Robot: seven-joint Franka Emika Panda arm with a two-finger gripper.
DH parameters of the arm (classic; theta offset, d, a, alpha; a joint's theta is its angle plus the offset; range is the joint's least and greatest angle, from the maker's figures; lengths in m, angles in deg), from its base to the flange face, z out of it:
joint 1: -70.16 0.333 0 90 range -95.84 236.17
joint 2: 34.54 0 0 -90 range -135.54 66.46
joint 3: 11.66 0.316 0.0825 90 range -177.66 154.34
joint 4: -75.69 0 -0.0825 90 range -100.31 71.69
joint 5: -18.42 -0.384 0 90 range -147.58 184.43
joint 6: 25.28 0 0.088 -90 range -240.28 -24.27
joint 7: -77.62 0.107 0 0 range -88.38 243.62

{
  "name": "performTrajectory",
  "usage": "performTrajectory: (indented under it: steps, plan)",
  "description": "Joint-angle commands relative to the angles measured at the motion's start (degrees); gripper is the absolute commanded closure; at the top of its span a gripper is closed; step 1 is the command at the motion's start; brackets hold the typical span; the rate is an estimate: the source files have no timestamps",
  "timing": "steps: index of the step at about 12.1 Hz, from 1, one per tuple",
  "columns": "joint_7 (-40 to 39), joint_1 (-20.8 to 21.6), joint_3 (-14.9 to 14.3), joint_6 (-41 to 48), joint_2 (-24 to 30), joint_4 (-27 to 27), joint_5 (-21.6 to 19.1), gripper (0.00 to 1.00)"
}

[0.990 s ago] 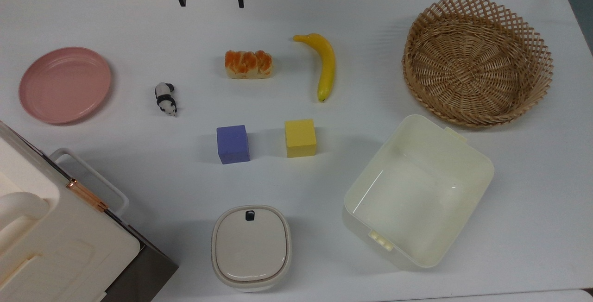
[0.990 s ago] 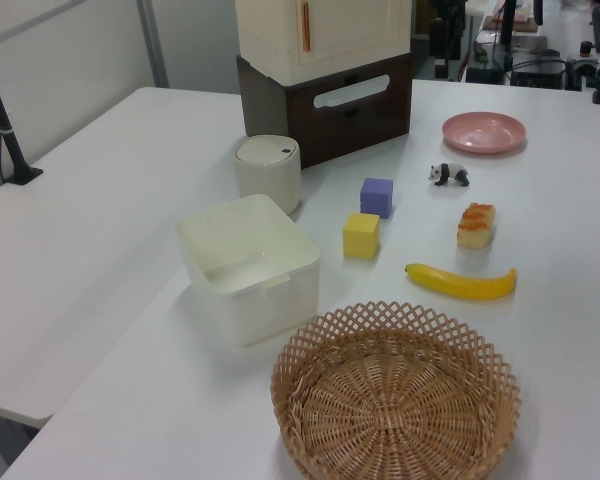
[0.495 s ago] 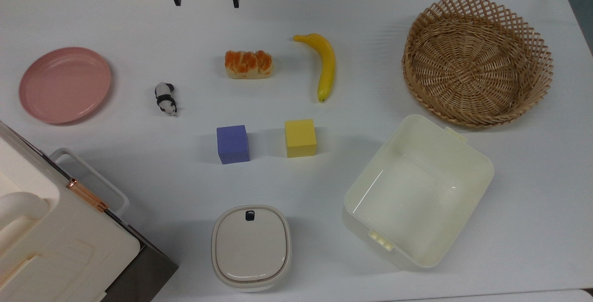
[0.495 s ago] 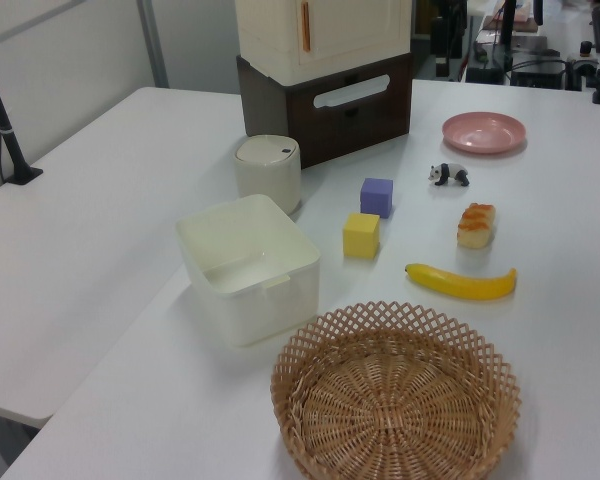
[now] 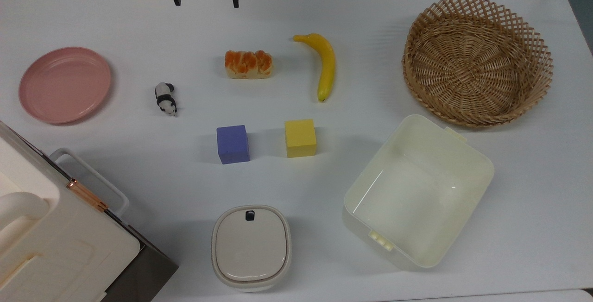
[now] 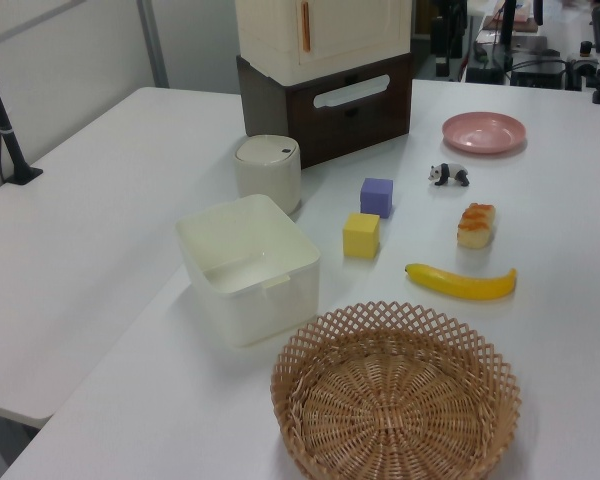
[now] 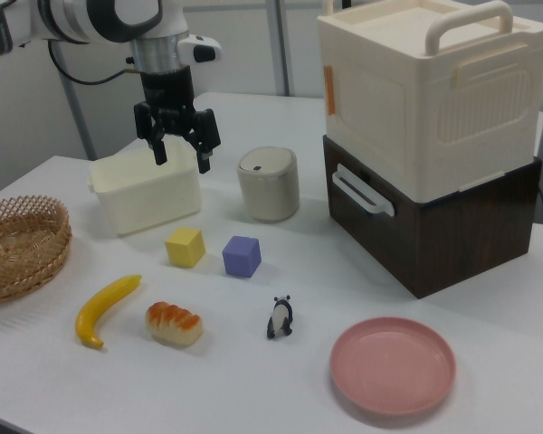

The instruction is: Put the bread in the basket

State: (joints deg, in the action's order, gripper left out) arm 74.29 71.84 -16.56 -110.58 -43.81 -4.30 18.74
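Bare basket, bare cream bin, bread on table

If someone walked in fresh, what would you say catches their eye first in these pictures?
Probably the large wicker basket at the top view's upper right, lying empty. Next, the glossy orange-brown bread near the table's middle, beside the yellow banana. In the right view, the open gripper hangs high above the table, holding nothing.
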Motion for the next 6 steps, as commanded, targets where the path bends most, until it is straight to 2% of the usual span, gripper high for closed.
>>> performTrajectory:
  steps: [1,6]
  plan:
    - [-1.1,0.2,-0.3,0.2,0.2,-0.3,0.4,0.00]
    - [-1.1,0.1,-0.3,0.2,0.0,-0.3,0.4,0.00]
